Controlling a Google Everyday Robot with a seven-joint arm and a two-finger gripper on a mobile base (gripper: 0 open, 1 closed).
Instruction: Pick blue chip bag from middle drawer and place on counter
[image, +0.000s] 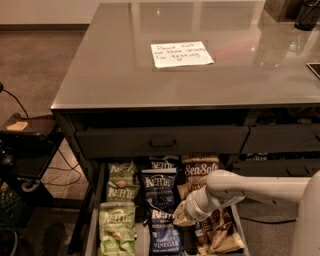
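The middle drawer (92, 231) stands pulled open below the counter (115, 70). Its middle column holds dark blue Kettle chip bags: one (159, 190) further back and one (165, 234) at the front with "Vinegar" lettering. My gripper (183, 216) reaches in from the right on a white arm and sits low over the drawer. It is at the right edge of the blue bags, between them and the brown bags. Its tip hides part of the bags beneath it.
Green Kettle bags (116, 227) fill the drawer's left column and brown Sea Salt bags (200, 170) the right. A shut drawer front with a dark handle (162, 144) is just above. A white handwritten note (181, 53) lies on the counter. A dark side table with cables (25, 145) stands at the left.
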